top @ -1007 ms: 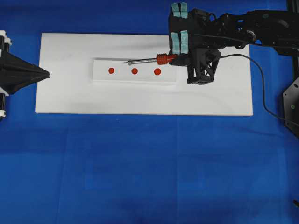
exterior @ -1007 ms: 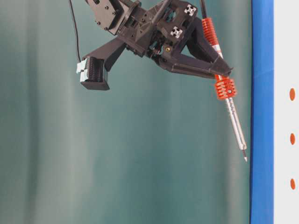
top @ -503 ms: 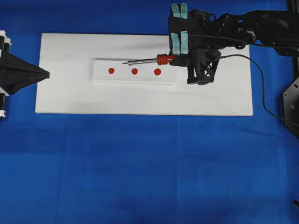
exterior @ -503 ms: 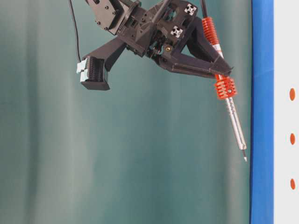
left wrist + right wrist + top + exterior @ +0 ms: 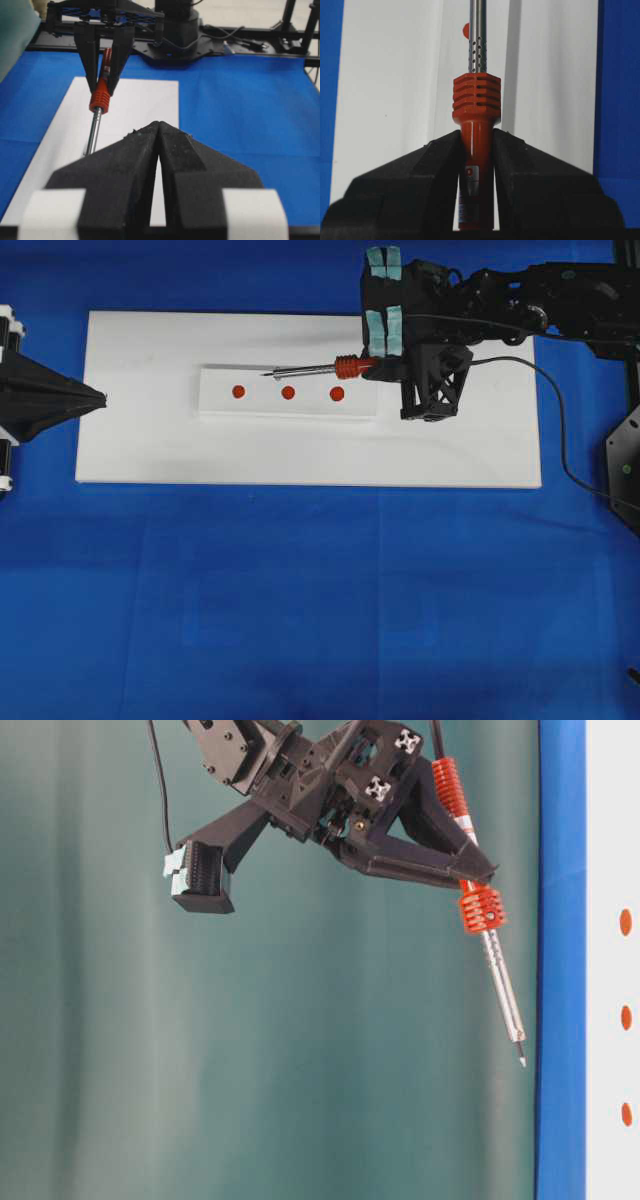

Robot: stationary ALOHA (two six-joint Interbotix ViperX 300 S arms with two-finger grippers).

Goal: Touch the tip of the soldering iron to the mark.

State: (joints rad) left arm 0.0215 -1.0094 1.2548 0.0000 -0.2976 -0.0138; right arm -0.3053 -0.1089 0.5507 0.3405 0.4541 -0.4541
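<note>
Right gripper (image 5: 372, 367) had its fingers (image 5: 440, 165) clamped tight on the red-orange handle of the iron (image 5: 330, 368), just behind the ribbed collar; handle filled the gap between them in the right wrist view. Iron was held in the air over the middle of the white board (image 5: 150, 455), shaft pointing left in the overhead view, black cord (image 5: 560, 430) trailing off right. Tip (image 5: 265, 373) sat over the far edge of the raised white strip (image 5: 215, 400), which carried three red marks in a row: left mark (image 5: 238, 392), middle mark (image 5: 288, 393), right mark (image 5: 337, 394). Tip lay beyond the row, roughly between the left and middle marks, on none of them. In the table-level view the iron (image 5: 490, 935) slanted toward the board, tip (image 5: 522, 1060) clear of the surface with a visible gap. Left gripper (image 5: 100, 398) was held in the air over the left edge of the board, fingers (image 5: 125, 165) pressed together with only a thin seam between them, holding nothing, pointing right toward the strip and well apart from the iron. Board lay on the blue counter (image 5: 320, 600).
</note>
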